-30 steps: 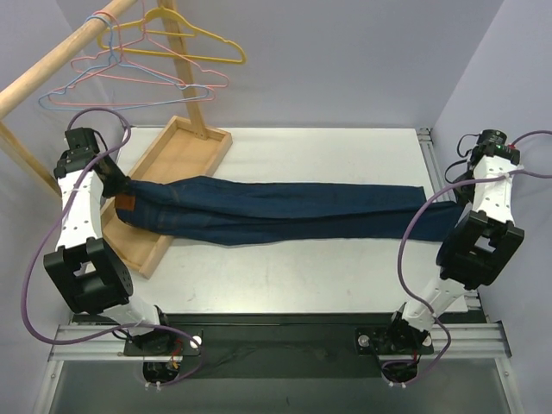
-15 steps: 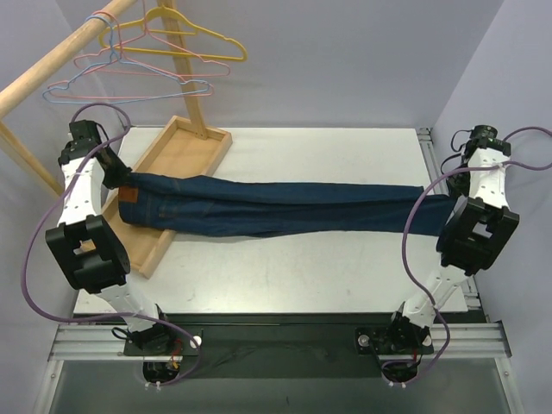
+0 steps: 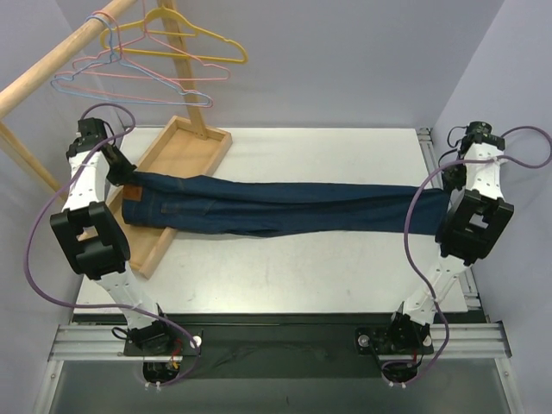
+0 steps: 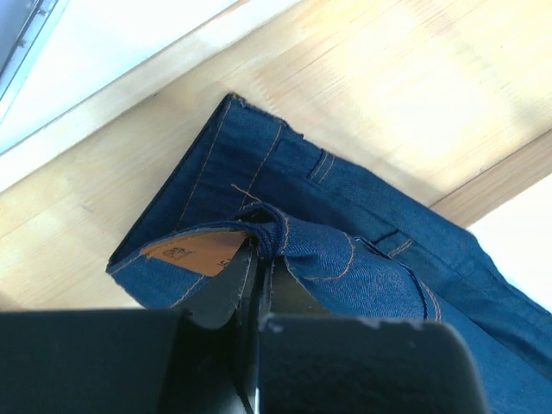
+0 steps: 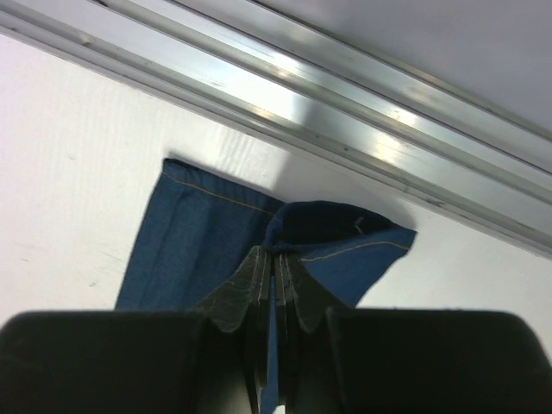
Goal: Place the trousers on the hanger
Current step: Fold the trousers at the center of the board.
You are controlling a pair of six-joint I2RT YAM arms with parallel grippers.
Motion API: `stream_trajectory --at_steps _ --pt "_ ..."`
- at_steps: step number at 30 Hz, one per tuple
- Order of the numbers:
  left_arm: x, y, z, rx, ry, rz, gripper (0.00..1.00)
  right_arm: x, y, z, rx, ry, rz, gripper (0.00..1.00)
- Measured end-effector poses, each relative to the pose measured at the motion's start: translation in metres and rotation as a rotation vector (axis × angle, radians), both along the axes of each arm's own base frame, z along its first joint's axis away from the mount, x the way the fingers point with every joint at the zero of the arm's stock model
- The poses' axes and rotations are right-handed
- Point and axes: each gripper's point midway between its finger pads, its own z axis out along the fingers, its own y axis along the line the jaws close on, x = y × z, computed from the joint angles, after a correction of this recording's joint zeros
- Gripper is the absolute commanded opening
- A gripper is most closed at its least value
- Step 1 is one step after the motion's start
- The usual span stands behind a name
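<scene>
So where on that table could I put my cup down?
The bare table between the trousers and the arm bases, or the strip behind them, right of the wooden tray. Crowded at left: tray, waistband, left end effector.

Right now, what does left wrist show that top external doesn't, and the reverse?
Left wrist only: belt loops and orange-brown stitching up close, with waist fabric pinched in the left end effector.
Top external only: the trousers stretched full length across the table, the right end effector shut on the hem end, and the light-blue hanger and yellow hanger on the wooden rail.
Both: the waist end with its tan patch, over the wooden tray.
</scene>
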Motion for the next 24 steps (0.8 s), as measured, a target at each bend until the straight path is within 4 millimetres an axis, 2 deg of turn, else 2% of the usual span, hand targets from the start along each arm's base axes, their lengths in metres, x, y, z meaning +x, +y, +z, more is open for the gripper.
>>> stream_trajectory --at_steps 1,2,3,4,5,6,7,9,10,17,20,24 --pt "0.002 0.0 -0.001 -0.001 0.001 0.0 0.26 0.004 0.001 -0.001 0.005 -0.005 -0.002 0.0" --pt "0.004 0.0 -0.003 -0.001 0.003 -0.001 0.52 0.009 0.001 -0.002 0.012 -0.015 -0.003 0.05" --pt "0.006 0.0 -0.005 -0.003 0.007 0.004 0.61 0.014 0.002 -0.003 0.022 -0.024 -0.002 0.14" --pt "0.008 0.001 -0.007 0.004 0.009 0.004 0.67 0.019 0.002 -0.005 0.031 -0.032 0.0 0.33" --pt "0.01 0.002 -0.007 0.005 0.008 0.01 0.76 0.024 0.003 -0.006 0.042 -0.041 0.001 0.41" --pt "0.011 0.004 -0.008 0.008 0.005 0.016 0.8 0.03 0.003 -0.008 0.05 -0.052 0.001 0.49" --pt "0.012 0.004 -0.009 0.01 0.003 0.019 0.85 0.035 0.004 -0.01 0.057 -0.06 0.011 0.61" --pt "0.015 0.004 -0.008 0.012 -0.005 0.024 0.87 0.044 0.008 -0.013 0.069 -0.074 0.037 0.69" --pt "0.017 0.004 -0.008 0.015 -0.011 0.025 0.88 0.048 0.011 -0.014 0.075 -0.082 0.055 0.7" --pt "0.03 -0.016 -0.006 0.037 -0.045 -0.013 0.88 0.064 0.039 -0.017 0.089 -0.101 0.184 0.69" --pt "0.023 -0.029 -0.012 0.043 -0.031 -0.031 0.88 0.055 0.053 -0.027 0.097 -0.074 0.229 0.69" --pt "-0.005 -0.035 -0.023 0.049 0.007 -0.029 0.88 0.029 0.078 -0.034 0.109 -0.021 0.294 0.68"
